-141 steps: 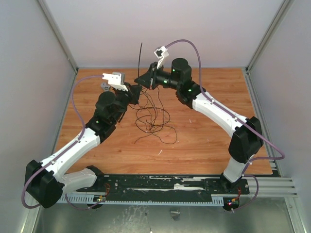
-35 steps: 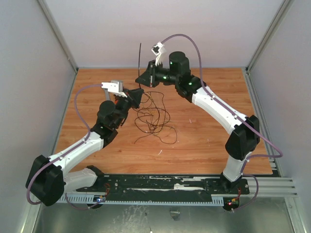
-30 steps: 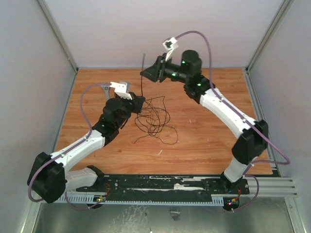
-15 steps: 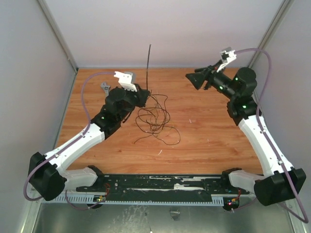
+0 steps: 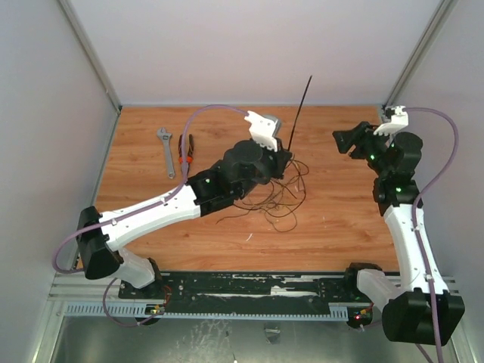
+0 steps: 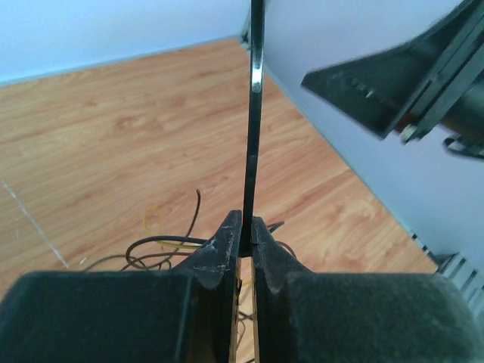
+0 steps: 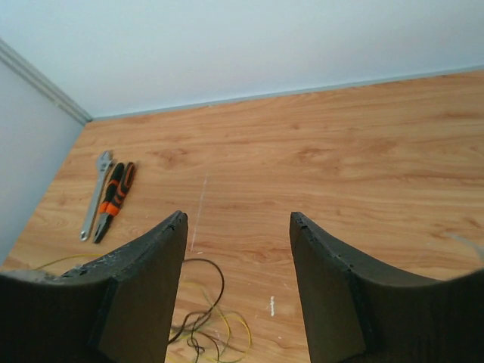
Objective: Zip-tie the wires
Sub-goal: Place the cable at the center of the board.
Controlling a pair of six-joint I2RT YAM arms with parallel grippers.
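The zip tie (image 6: 251, 151) is a thin, stiff, glossy black strip. Just right of centre in the top view it stands nearly upright, its long axis rising from the left gripper (image 6: 242, 227) and leaning toward the upper right. The left fingers pinch its lower end. The wires (image 5: 278, 198), thin black and yellowish loops, lie on the table (image 5: 151, 204) under that gripper. The right gripper (image 7: 238, 219), at right, has its fingers spread around nothing.
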